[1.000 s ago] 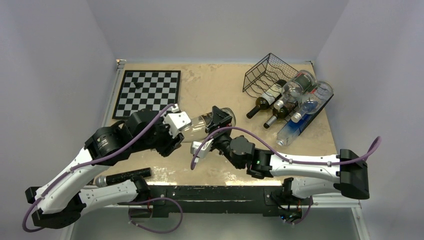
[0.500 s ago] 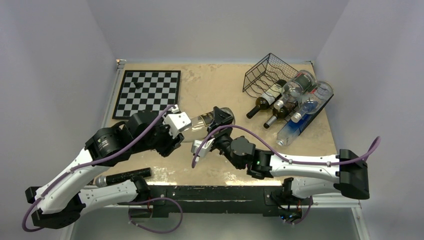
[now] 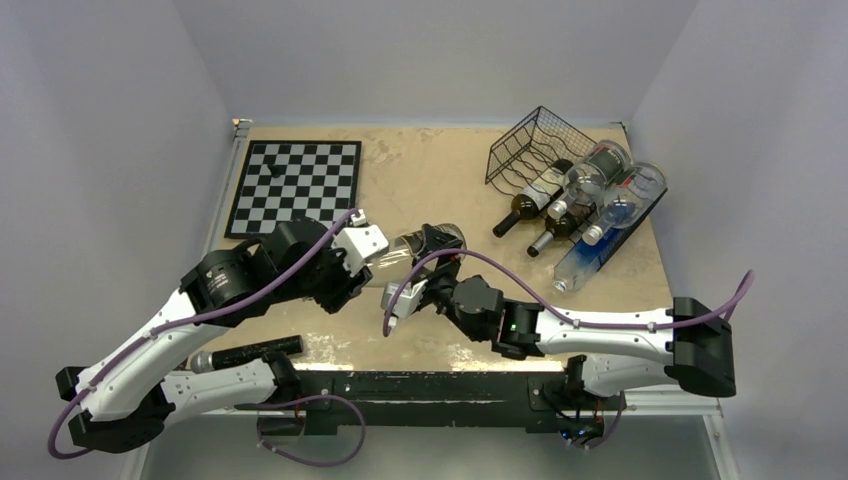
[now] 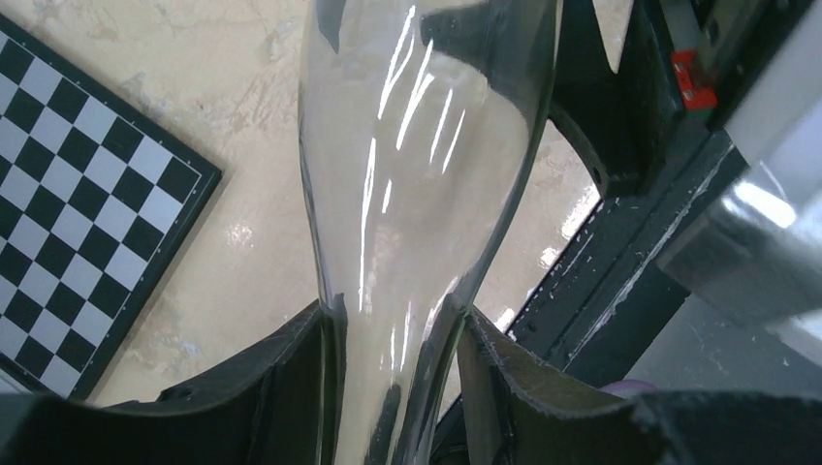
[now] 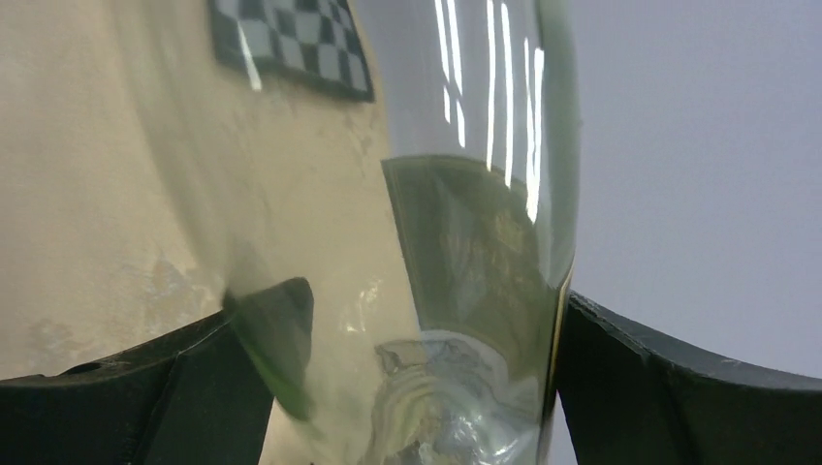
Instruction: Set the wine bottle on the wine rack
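A sandy table (image 3: 420,170) fills the overhead view, walled in by pale grey panels. Two white and black robot arms reach in from the near edge, the left arm (image 3: 215,290) and the right arm (image 3: 600,335), and meet near the table's middle.

At the far right stands the wine rack (image 3: 530,140), black wire with a mesh side. Several other bottles (image 3: 585,195), dark and clear, lie along it and beside it. At the far left lies a chessboard (image 3: 295,185).

Between the arms is the wine bottle (image 3: 405,248), clear glass, held roughly level above the middle of the table and well apart from the rack. The left gripper (image 3: 368,248) is clamped on its narrow neck end; its wrist camera shows the glass pinched between dark fingers (image 4: 291,368). The right gripper (image 3: 432,250) is open around the wide body near the base, with a finger (image 5: 659,378) beside the glass on each side.

Over the last second both arms have shifted slightly. The left one has leaned in, the right elbow has drawn leftward, and the bottle has stayed in about the same place, no nearer the rack. This reads as a two-handed regrip or handover, with the carry to the rack not yet made.
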Controlling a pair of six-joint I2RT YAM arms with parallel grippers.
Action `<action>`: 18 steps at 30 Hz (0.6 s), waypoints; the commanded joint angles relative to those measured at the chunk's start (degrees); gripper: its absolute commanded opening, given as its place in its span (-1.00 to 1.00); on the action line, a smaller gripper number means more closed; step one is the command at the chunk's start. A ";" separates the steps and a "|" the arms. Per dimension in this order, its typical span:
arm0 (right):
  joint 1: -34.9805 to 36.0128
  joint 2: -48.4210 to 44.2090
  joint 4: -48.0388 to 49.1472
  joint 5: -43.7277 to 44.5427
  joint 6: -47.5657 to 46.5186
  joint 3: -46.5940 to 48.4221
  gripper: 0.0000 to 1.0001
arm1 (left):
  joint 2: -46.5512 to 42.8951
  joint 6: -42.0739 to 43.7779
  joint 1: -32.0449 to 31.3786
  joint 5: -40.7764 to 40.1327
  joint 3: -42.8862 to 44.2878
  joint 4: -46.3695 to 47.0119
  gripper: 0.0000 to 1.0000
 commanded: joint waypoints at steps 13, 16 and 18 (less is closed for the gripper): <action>2.89 -2.91 -5.38 -7.44 13.53 1.34 0.97 | 0.88 1.20 0.67 -3.97 5.55 8.43 -1.00; 2.97 -4.91 -7.20 -7.39 15.79 1.04 0.97 | 0.55 0.67 0.67 -4.58 4.92 9.19 -1.00; 3.10 -6.81 -8.17 -7.08 17.82 0.65 0.97 | 0.49 0.06 0.67 -5.35 4.44 9.84 -1.00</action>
